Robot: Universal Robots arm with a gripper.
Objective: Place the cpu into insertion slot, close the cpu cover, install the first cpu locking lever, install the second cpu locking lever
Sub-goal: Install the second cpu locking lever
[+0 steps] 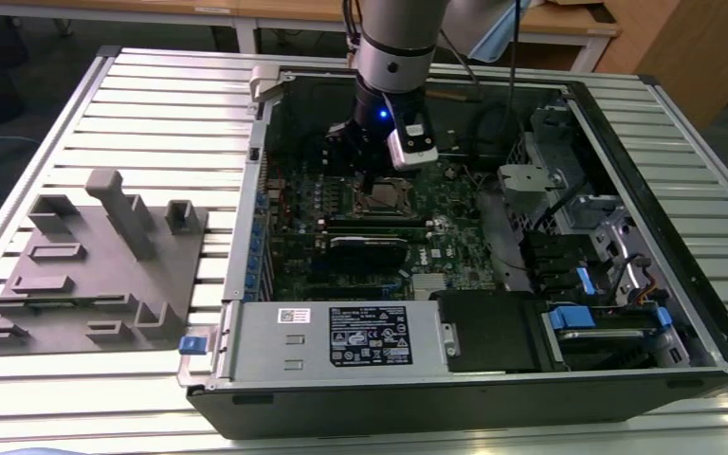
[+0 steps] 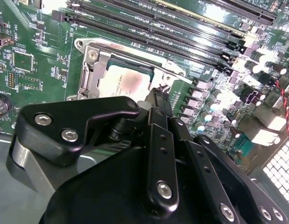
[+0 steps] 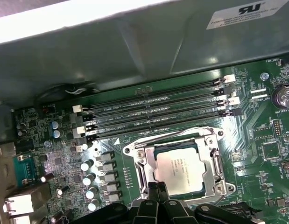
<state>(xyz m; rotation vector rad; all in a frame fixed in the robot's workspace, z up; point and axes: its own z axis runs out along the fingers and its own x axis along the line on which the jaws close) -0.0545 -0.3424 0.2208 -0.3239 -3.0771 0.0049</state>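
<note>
CPU (image 3: pixel 180 169) is sitting flat in the insertion slot (image 3: pixel 149 184) on the green motherboard (image 1: pixel 453 213), its silvery top showing through the window of the cpu cover (image 3: pixel 210 164), which is lying down over it in both wrist views. As a judgement, the chip is light, stiff and fragile, with a smooth top that offers little friction; it is best taken only by its outer edges and never pressed at a tilt. The cover is thin sheet metal, springy at its hinge, and is best pushed on its bare frame rather than over the window. The thin wire levers beside the socket are looking stiff but slippery, so a fingertip would need to catch the bent end.

The hand (image 2: pixel 158 100) is hanging just above the near edge of the socket, its black fingers (image 3: pixel 156 196) drawn together to a narrow point with nothing between them, the tip close to the cover frame; contact cannot be confirmed. In the exterior view the arm (image 1: pixel 396 43) is coming almost straight down into the open computer case (image 1: pixel 667 171), which is lying on the slatted tabletop (image 1: pixel 149 114).
</note>
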